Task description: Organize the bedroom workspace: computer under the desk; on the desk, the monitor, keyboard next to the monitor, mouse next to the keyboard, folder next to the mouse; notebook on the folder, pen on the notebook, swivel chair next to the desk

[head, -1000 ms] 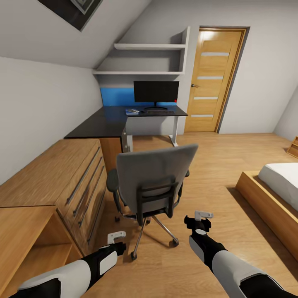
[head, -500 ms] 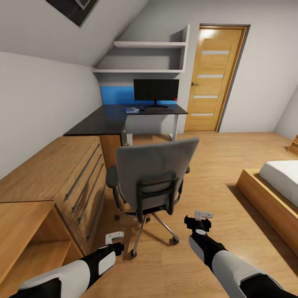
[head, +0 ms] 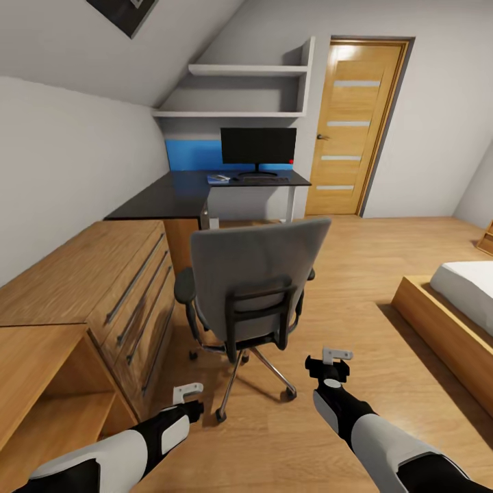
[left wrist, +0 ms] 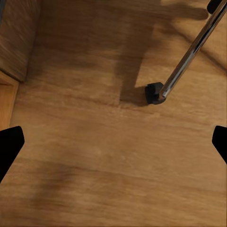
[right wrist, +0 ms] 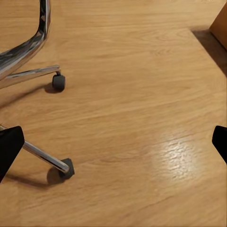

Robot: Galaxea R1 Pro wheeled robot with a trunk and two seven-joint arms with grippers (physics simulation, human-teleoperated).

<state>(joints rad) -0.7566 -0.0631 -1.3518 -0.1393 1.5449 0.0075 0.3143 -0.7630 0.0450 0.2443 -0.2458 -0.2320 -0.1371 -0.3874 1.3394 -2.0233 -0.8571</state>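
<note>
- Head view: swivel chair [head: 253,291] stands just ahead, well apart from the desk [head: 185,195]; monitor [head: 258,146] and keyboard [head: 263,181] sit on it, a blue item beside them, possibly the folder. Step: closing on the chair.
- Left wrist view: left gripper [left wrist: 113,142] spread, empty, over floor near a caster [left wrist: 153,92].
- Right wrist view: right gripper [right wrist: 113,142] spread, empty. Next: reach the backrest, push deskward.

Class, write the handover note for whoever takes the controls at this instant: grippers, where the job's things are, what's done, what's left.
Left gripper and right gripper: open, empty, low over the floor.
Swivel chair stands just ahead, its back to us, well short of the desk.
Monitor and keyboard are on the desk; a blue item lies left of the keyboard, too small to identify.
Left: move the chair next to the desk, then check the small items close up.
</note>
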